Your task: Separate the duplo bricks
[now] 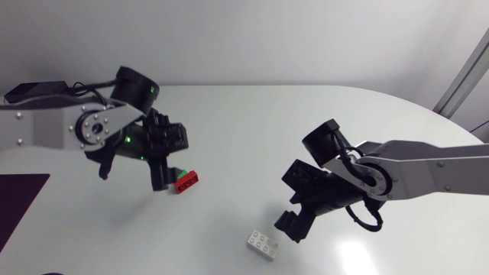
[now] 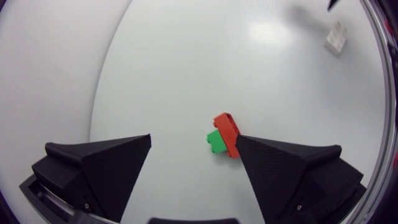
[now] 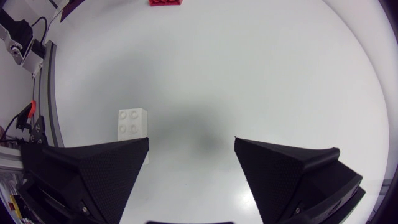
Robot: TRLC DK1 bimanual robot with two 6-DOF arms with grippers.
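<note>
Duplo bricks: three in all lay on the table (image 1: 252, 122).
Red: there was one red brick (image 2: 227, 132).
Green: there was one green brick (image 2: 215, 140).
White: there was one white brick (image 3: 133, 122).
Joined pairs: one, the red brick with the green brick.
Single bricks: one, the white brick.
Arms: two, the left arm (image 1: 46, 130) and the right arm (image 1: 428, 172).
Grippers: two, the left gripper (image 2: 193, 137) and the right gripper (image 3: 191, 139).
Fingers (image 3: 93, 168): four, two on each gripper.
Tables: one.
Dark purple patches: one dark purple patch (image 1: 21, 205) at the table's left side.
</note>
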